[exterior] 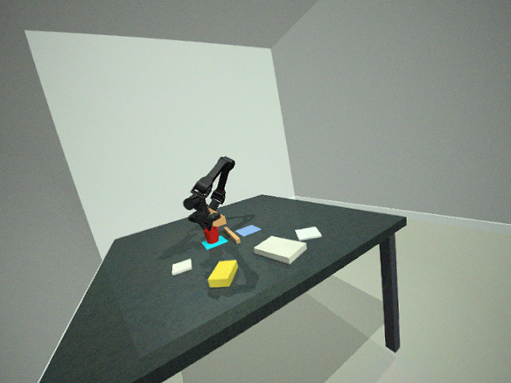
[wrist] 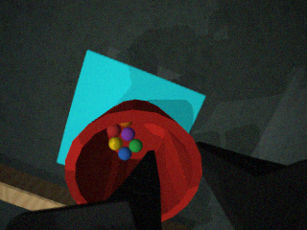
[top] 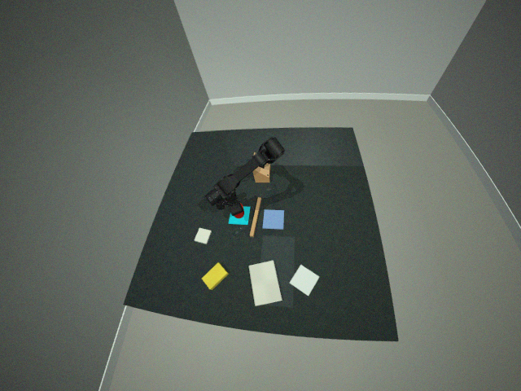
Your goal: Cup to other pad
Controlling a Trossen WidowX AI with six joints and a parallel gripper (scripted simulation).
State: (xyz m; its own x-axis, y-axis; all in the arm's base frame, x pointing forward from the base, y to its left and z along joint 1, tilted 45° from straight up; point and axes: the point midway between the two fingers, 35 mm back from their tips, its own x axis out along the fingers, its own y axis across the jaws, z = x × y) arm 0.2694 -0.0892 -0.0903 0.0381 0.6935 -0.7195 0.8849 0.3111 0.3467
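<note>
Standing on cyan pad, red cup with marbles; tool partly open, gripping nothing

Cup on near pad, marbles inside — seemingly upright, stick between pads

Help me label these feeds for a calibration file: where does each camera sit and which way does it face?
Top: high overhead, tilted down at the table; whole arm visible.
Exterior: beside the table, level, facing the arm and back wall.
Wrist: on the arm, looking down into the red cup; claw fingers show.
All three share the cup on the cyan pad.
</note>
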